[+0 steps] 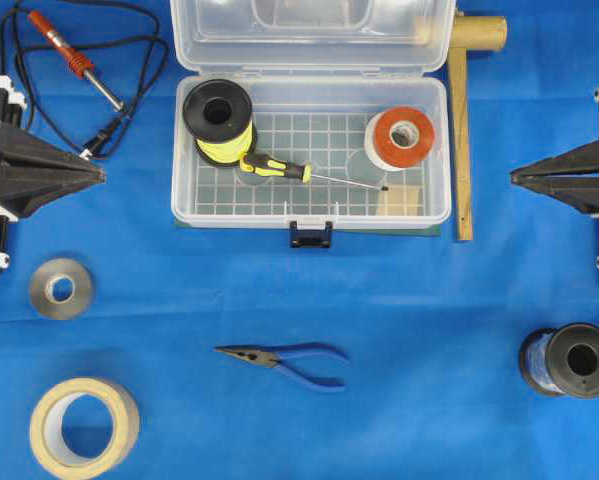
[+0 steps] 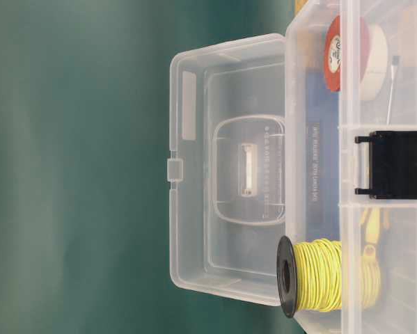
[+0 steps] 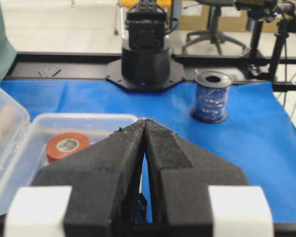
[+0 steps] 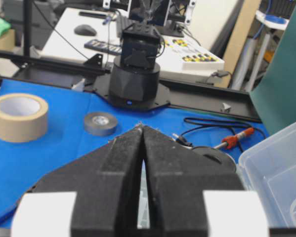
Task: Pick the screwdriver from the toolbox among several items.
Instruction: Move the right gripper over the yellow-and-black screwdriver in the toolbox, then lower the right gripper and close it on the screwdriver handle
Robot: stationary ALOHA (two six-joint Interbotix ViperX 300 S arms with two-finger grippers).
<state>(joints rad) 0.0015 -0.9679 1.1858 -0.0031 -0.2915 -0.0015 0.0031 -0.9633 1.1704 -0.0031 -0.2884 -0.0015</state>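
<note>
The screwdriver (image 1: 276, 167), yellow-and-black handle with a thin silver shaft, lies on the grid floor of the open clear toolbox (image 1: 191, 205), handle near a yellow wire spool (image 1: 219, 121), tip toward a red tape roll (image 1: 400, 138). Its handle shows faintly through the toolbox wall in the table-level view (image 2: 370, 224). My left gripper (image 1: 101, 174) is shut and empty at the left edge, well left of the toolbox; its tips meet in the left wrist view (image 3: 146, 121). My right gripper (image 1: 514, 179) is shut and empty at the right edge; its tips meet in the right wrist view (image 4: 141, 127).
Blue-handled pliers (image 1: 289, 359) lie in front of the toolbox. A red soldering iron (image 1: 71, 57) with black cord lies back left. A grey tape roll (image 1: 61, 288) and a masking tape roll (image 1: 83, 426) sit front left. A blue wire spool (image 1: 571, 360) stands front right. A wooden piece (image 1: 462, 130) lies right of the toolbox.
</note>
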